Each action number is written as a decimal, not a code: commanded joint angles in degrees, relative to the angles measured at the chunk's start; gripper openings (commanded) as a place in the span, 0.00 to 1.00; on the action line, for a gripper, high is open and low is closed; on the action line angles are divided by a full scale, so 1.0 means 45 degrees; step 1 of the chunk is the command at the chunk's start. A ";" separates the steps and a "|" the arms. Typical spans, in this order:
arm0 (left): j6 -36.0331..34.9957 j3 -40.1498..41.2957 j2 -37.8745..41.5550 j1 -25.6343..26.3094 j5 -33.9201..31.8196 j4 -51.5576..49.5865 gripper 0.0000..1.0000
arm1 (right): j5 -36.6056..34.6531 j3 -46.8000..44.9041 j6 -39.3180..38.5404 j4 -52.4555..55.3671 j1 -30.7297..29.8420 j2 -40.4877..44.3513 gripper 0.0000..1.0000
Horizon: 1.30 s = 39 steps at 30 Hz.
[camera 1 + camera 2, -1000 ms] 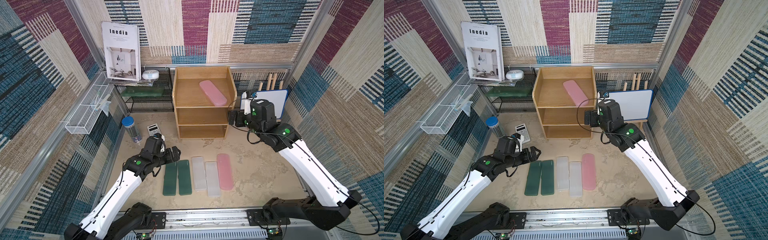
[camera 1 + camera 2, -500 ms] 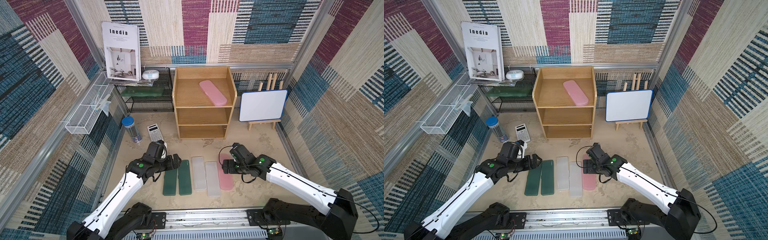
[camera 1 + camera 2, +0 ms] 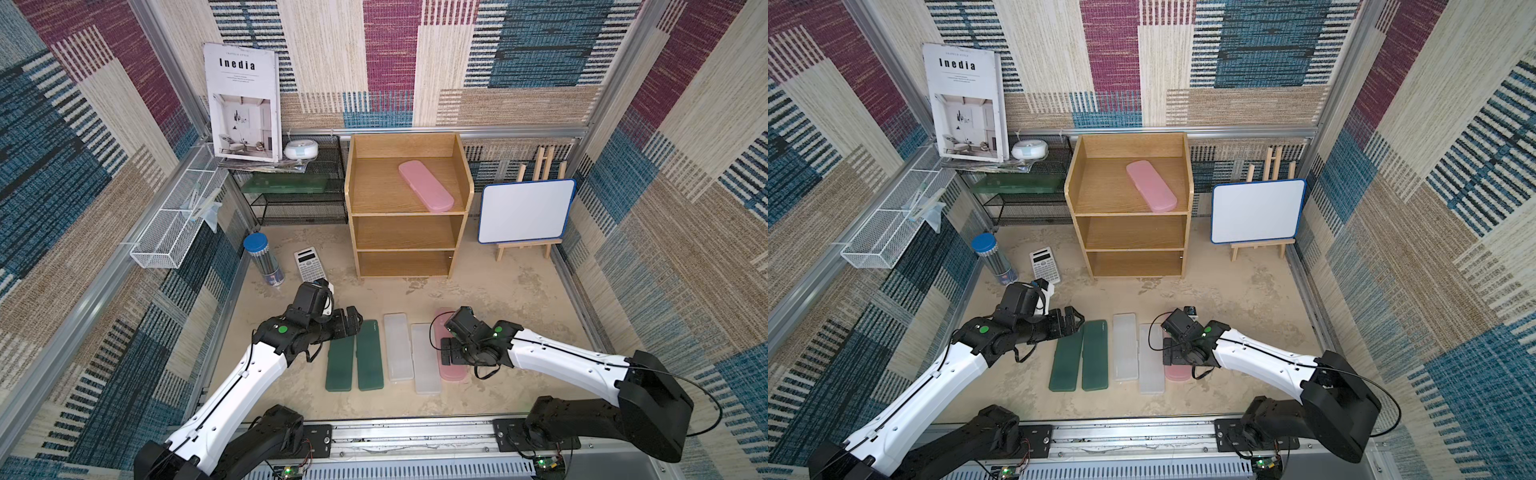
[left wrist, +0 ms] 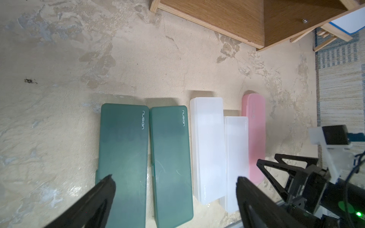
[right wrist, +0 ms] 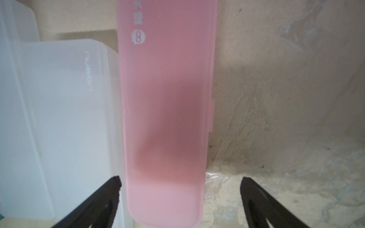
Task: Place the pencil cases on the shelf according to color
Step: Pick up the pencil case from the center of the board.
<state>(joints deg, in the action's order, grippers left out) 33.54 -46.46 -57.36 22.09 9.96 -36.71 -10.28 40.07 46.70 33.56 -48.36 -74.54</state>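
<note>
My right gripper point(image 5: 179, 189) hangs spread over the floor's pink case point(image 5: 166, 110), jaws astride its width for a crosswise pinch. My left gripper point(image 4: 175, 197) hangs spread above the green cases point(image 4: 146, 163), lower centre of frame.

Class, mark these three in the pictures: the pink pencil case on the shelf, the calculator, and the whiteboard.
pink pencil case on the shelf point(image 3: 425, 186): top view, middle of its lid.
calculator point(image 3: 310, 266): top view, its keypad.
whiteboard point(image 3: 1256, 211): top view, centre of its white face.

One pink pencil case point(image 3: 425, 185) lies diagonally on the wooden shelf's point(image 3: 353, 183) top tier; two green point(image 3: 354, 359), two frosted point(image 3: 398, 347), one pink point(image 5: 166, 110) lie side by side on the counter.
</note>
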 commanded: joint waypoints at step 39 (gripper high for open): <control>0.0376 0.0069 -0.1059 0.0043 0.0185 0.1058 1.00 | 0.0390 0.0001 0.1027 0.0061 -0.0589 -0.0139 0.99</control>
<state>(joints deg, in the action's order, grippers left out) 35.79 -46.13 -62.15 22.31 10.59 -33.06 -8.69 40.36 49.89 35.46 -50.41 -74.46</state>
